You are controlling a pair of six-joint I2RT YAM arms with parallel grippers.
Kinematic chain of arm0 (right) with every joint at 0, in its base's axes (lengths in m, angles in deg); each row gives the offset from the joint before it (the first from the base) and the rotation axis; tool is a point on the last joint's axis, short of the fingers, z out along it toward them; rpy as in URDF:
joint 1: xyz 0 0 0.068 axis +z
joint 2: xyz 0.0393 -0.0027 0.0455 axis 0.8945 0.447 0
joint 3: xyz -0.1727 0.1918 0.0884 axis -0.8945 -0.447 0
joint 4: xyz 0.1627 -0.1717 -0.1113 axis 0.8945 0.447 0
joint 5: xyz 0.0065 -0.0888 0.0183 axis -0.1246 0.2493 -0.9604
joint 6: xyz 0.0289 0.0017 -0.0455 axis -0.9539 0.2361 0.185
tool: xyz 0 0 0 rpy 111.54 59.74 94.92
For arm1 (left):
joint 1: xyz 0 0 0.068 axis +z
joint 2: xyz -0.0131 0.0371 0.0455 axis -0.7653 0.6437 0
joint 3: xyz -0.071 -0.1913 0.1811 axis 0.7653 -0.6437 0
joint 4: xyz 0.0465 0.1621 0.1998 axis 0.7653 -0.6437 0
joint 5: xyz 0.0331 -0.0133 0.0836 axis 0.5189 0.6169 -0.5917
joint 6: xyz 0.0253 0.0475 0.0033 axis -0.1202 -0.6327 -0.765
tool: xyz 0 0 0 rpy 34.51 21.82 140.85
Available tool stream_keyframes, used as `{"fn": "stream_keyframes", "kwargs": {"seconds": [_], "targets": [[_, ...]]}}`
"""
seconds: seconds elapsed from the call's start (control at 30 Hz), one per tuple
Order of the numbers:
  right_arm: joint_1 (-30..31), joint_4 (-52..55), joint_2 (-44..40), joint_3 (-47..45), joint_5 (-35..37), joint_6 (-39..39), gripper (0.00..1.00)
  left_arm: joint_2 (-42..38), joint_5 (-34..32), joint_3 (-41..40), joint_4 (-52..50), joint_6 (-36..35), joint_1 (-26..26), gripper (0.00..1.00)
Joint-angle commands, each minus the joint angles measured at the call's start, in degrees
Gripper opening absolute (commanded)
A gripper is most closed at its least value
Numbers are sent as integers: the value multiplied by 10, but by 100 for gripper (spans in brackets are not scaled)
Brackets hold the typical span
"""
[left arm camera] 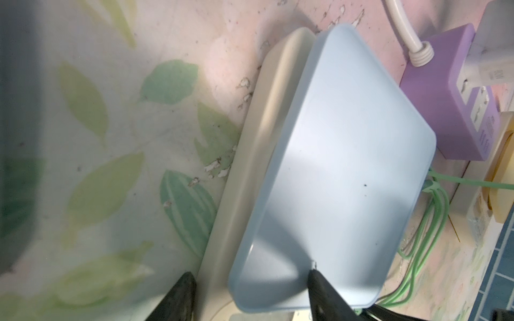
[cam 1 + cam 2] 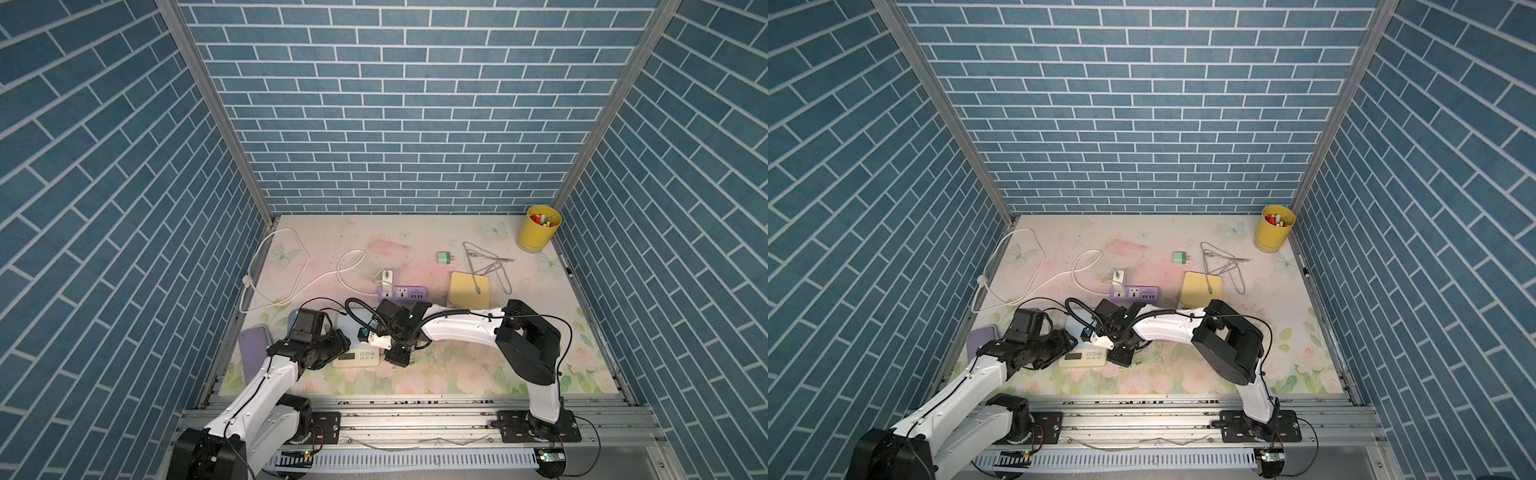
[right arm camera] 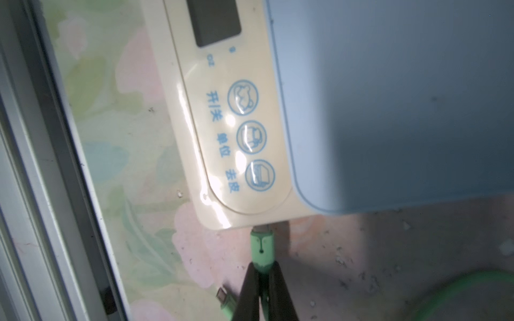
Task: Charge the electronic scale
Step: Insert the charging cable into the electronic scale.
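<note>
The electronic scale (image 3: 222,144), a cream body with a light blue platform (image 1: 347,166), lies at the front of the mat; its control panel (image 2: 356,357) shows between the two arms in both top views. My right gripper (image 3: 262,268) is shut on the green cable plug (image 3: 262,244). The plug's metal tip sits at the port in the scale's side edge. My left gripper (image 1: 250,280) is open and straddles the scale's other end. One of its fingers (image 1: 182,294) is beside the cream body, the other over the blue platform.
The purple power strip (image 2: 402,292) with a white charger (image 2: 386,277) lies just behind the scale. The green cable (image 1: 417,250) loops beside it, its second connector (image 3: 225,298) loose. A yellow box (image 2: 469,291), green adapter (image 2: 444,257), grey cable (image 2: 486,262), yellow cup (image 2: 539,228) and purple phone (image 2: 253,353) lie around.
</note>
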Motion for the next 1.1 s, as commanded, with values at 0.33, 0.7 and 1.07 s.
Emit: {"fn": "stream_keyframes", "kwargs": {"seconds": [0.33,0.7,1.07], "targets": [[-46,-4,7,51,-132,68,0,23,20,-29,-38,-4,-21,65],[-46,23,64,129,-152,85,0,33,37,-35,-19,-4,-31,63],[-45,63,112,239,-161,101,0,31,50,-51,-1,5,-44,62]]}}
